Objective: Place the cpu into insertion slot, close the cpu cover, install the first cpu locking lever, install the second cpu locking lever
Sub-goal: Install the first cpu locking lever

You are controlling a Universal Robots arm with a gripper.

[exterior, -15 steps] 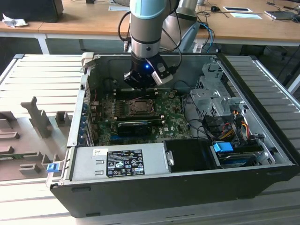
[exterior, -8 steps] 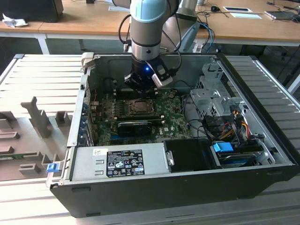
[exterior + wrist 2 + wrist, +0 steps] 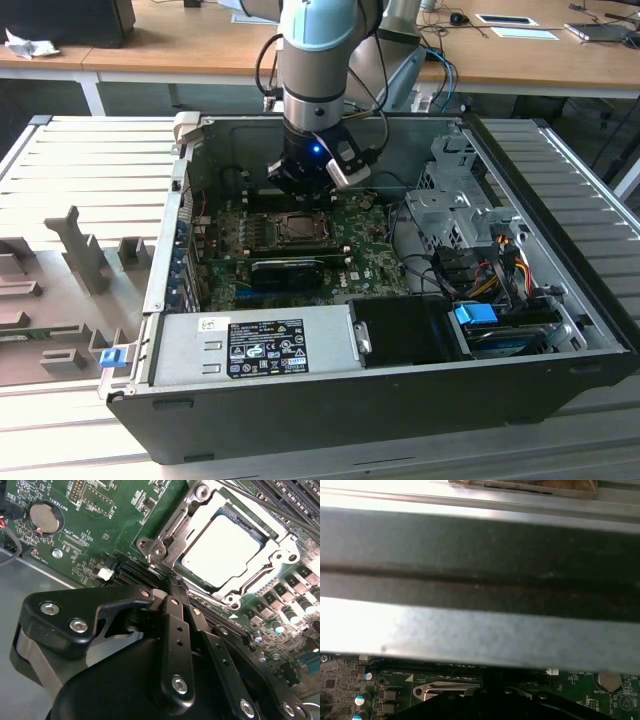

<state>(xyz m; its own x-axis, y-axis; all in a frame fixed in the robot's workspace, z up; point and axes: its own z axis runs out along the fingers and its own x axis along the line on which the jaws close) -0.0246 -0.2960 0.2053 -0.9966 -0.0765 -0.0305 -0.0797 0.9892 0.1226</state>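
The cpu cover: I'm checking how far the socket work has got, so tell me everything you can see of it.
The cpu cover is a thin, shiny grey metal frame with a large square cut-out. It lies flat, closed over the insertion slot, and the cpu shows pale and silvery through the opening. Screws sit at its corners. The gripper hangs close by one corner; contact cannot be told.

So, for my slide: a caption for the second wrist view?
Black tool shut beside grey metal cover closed over pale silvery chip.

The cpu (image 3: 222,550) has a pale satin metal face; the cpu cover (image 3: 260,562) is shiny metal.
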